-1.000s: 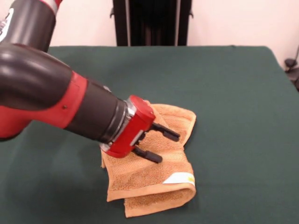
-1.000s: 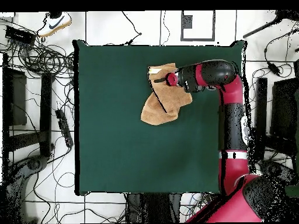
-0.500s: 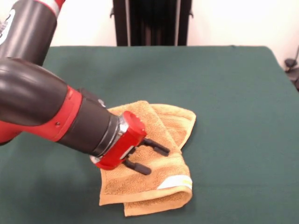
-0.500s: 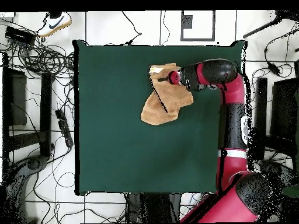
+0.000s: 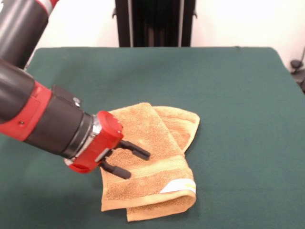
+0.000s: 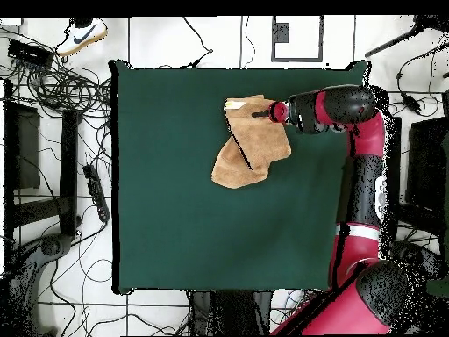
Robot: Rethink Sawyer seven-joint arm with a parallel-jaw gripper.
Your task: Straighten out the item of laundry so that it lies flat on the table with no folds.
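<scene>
- Folded orange-tan terry hand towel [image 5: 152, 162] on dark green cloth table [image 5: 238, 95], under-layers hidden.
- White label [image 5: 178, 185] at 5 o'clock.
- Red-black gripper [image 5: 133, 162] fingers apart, holding nothing, over towel's 9 o'clock edge.

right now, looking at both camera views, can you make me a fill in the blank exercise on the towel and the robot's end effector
1. The orange-tan hand towel lies ____ on itself, not flat.
2. The table under it is covered in dark ____ cloth.
3. The end effector has its two black fingers ____, gripping nothing.
4. The small white label sits near the towel's edge closest to the front ____.

Missing words: folded; green; open; camera
</scene>
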